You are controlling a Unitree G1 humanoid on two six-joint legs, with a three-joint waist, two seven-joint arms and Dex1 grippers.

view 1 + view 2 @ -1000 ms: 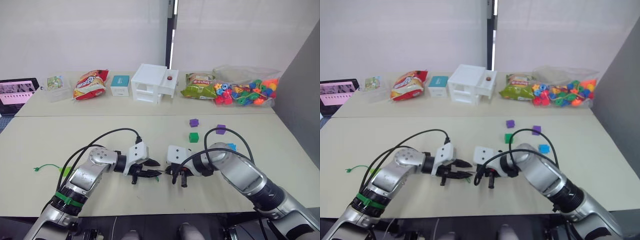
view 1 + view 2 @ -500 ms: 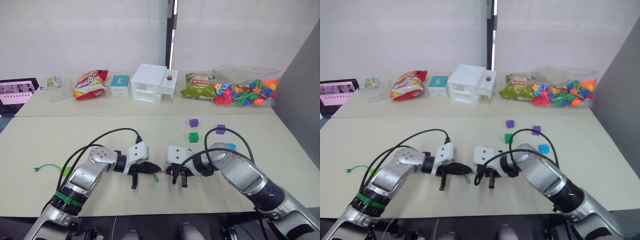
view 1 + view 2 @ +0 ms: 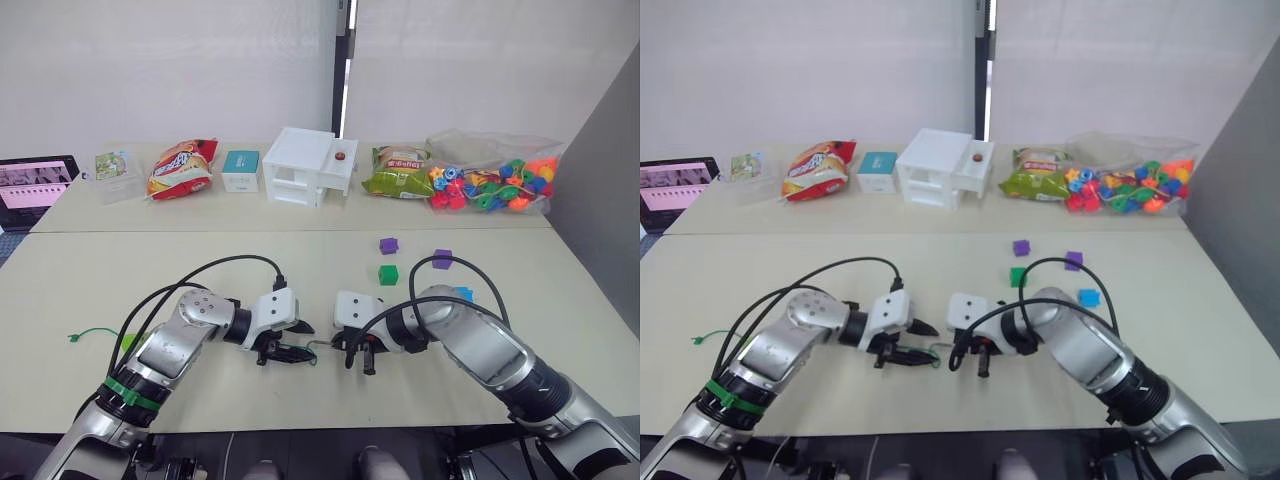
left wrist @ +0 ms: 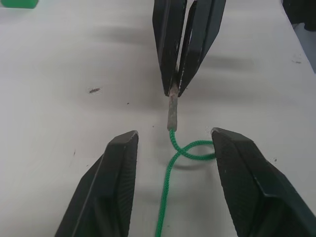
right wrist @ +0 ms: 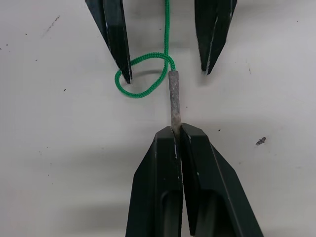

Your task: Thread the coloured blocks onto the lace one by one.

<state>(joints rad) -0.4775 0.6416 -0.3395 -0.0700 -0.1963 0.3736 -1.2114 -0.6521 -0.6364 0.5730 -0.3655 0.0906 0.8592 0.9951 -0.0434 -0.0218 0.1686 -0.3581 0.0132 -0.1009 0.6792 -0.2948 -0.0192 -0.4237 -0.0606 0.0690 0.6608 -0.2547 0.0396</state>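
My right gripper [image 5: 175, 132] is shut on the stiff grey tip [image 5: 174, 98] of the green lace [image 4: 167, 177], low over the table near its front edge. Facing it, my left gripper [image 4: 174, 134] stands open, its fingers either side of the cord where it curls into a small loop [image 5: 136, 91]. The lace's knotted tail [image 3: 85, 335] lies far left. Two purple cubes [image 3: 388, 245] [image 3: 442, 258], a dark green cube [image 3: 388, 274] and a blue block [image 3: 462, 293] sit on the table beyond my right arm.
Across the back table stand a laptop [image 3: 30, 185], snack bags [image 3: 180, 168], a white drawer box [image 3: 308, 165] and a clear bag of mixed beads [image 3: 495, 180]. Black cables [image 3: 225, 265] arch over both forearms.
My left gripper's fingers, pressed together half a second ago, now stand apart around the cord. The right gripper has stayed in place.
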